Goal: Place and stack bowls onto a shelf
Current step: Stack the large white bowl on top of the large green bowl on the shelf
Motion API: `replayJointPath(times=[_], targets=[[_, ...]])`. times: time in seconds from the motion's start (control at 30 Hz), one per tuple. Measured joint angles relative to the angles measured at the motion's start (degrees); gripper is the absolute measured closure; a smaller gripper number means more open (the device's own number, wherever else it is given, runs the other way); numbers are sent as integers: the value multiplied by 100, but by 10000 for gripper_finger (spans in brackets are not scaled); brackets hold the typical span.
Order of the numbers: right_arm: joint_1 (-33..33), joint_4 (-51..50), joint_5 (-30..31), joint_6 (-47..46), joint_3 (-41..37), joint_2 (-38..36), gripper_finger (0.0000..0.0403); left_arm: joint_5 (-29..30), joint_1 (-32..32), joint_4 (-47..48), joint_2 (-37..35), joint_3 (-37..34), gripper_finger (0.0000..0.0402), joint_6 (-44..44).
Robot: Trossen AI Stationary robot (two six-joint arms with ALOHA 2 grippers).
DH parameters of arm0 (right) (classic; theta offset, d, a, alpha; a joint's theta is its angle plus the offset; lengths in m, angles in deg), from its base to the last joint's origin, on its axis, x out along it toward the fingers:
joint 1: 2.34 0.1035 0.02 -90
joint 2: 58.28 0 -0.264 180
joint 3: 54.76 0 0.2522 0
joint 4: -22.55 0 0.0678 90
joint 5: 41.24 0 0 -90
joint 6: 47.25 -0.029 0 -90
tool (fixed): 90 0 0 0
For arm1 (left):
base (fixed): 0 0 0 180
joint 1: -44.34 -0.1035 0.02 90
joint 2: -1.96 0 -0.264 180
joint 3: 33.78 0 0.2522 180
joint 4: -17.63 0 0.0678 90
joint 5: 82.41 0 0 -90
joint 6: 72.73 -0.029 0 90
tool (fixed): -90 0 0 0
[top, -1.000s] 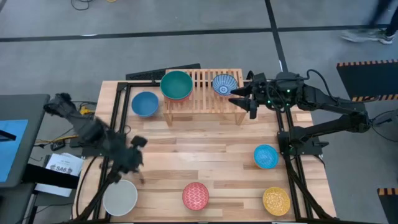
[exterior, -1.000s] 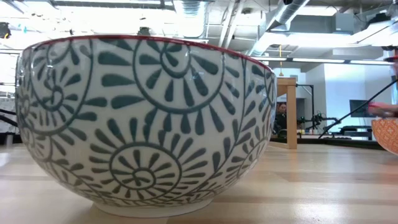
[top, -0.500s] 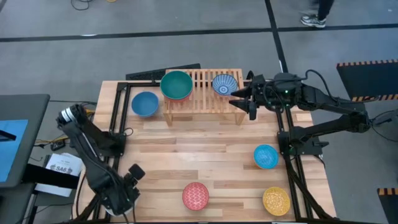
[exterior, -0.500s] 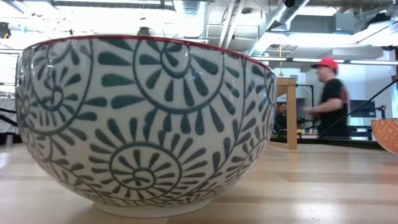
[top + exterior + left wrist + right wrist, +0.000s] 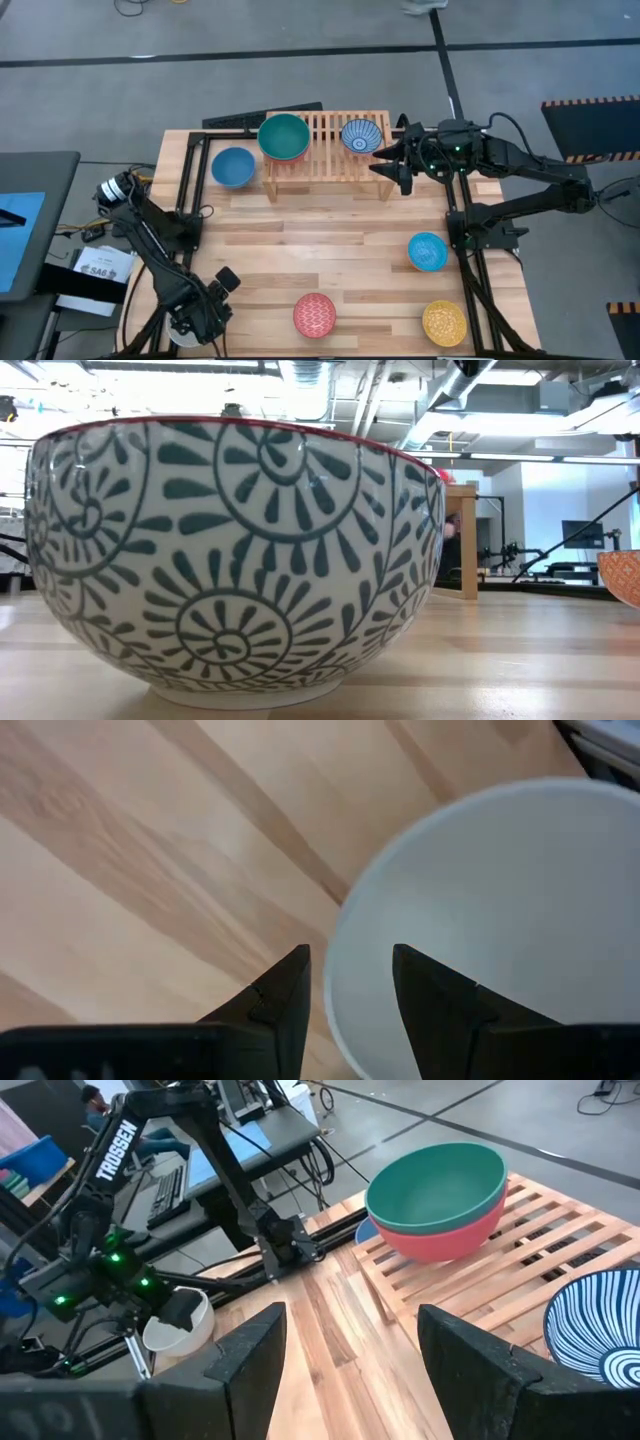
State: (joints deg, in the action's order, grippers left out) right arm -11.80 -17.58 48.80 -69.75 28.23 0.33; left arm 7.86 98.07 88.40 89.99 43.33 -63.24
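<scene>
Looks a good way short of half done: counts three bowls on the shelf (image 5: 322,150) and five off it. Well in front of the shelf's left end, finds the left gripper (image 5: 200,315) down on the white bowl (image 5: 500,920), fingers partly open astride its rim, with a gap on both sides, so no grip yet by the look of it. Just beside the shelf's left end, leaves the blue bowl (image 5: 233,166) waiting. On the shelf's left end, shows the teal bowl (image 5: 284,135) nested in the red bowl (image 5: 440,1240), the one stack made. Well in front of the shelf's middle, leaves the patterned red bowl (image 5: 314,315). Toward the shelf's right end, has the blue-white bowl (image 5: 361,135) set alone. Just off that right end, hangs the right gripper (image 5: 385,162), a little over half open and empty. In front of and past the shelf's right end, leaves the light blue bowl (image 5: 427,251) and, farther still, the yellow bowl (image 5: 444,322). Against a second ago: puts the left gripper farther from the shelf, from short of the white bowl onto it, hiding most of the bowl from above; changes nothing on the right.
</scene>
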Motion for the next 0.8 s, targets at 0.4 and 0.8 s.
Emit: replayJointPath(times=[0.4, 0.8], targets=[[0, 0, 0, 0, 0, -1, 149, -212, -61, -519, -4, -799, 274, -235], [-4, -3, 2, 32, 0, 0, 149, -463, -374, -670, -4, -846, 391, -278]])
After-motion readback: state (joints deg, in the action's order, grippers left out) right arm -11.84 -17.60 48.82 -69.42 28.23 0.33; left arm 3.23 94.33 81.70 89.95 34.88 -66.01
